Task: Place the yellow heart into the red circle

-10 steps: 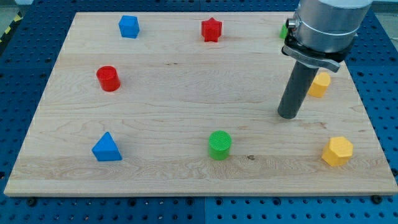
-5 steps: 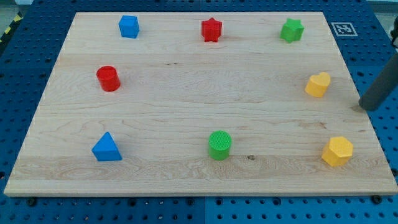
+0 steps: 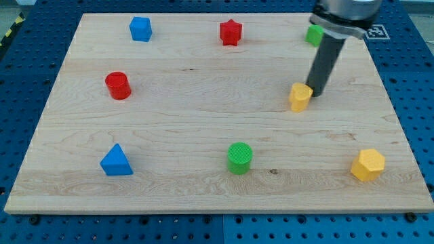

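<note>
The yellow heart [image 3: 299,97] lies right of the board's centre. My tip [image 3: 316,93] touches the heart's right side, with the dark rod rising toward the view's top. The red circle [image 3: 118,85] stands far off at the view's left, upper middle of the board. The arm's body partly hides the green block [image 3: 313,34] at the top right.
A blue block [image 3: 140,29] and a red star [image 3: 230,32] sit along the board's top. A blue triangle [image 3: 116,160] is at the bottom left, a green circle [image 3: 239,157] at the bottom centre, and a yellow hexagon [image 3: 368,165] at the bottom right.
My tip swung from the board's right edge in to the heart's right side. The yellow heart has slid leftward and slightly down from its place near the right edge.
</note>
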Tool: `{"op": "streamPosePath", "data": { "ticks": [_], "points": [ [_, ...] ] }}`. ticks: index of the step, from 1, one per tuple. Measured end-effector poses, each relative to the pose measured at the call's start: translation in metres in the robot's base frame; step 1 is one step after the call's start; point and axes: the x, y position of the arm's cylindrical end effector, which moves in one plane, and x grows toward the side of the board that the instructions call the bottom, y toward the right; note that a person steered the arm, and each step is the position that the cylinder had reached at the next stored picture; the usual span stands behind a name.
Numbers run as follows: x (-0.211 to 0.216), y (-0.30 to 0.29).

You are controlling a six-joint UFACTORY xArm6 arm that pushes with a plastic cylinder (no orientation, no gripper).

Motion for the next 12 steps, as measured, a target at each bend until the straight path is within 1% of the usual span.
{"op": "streamPosePath", "data": {
  "ticks": [1, 2, 3, 4, 5, 6, 7, 8, 9, 10, 11, 12],
  "points": [
    [0.000, -0.032],
    [0.012, -0.004],
    [0.033, 0.020],
    [0.034, -0.020],
    [0.031, -0.106],
    [0.030, -0.170],
    [0.014, -0.165],
    [0.007, -0.180],
    [0.007, -0.222],
    [0.007, -0.225],
    [0.008, -0.183],
    [0.029, -0.167]
  ]
}}
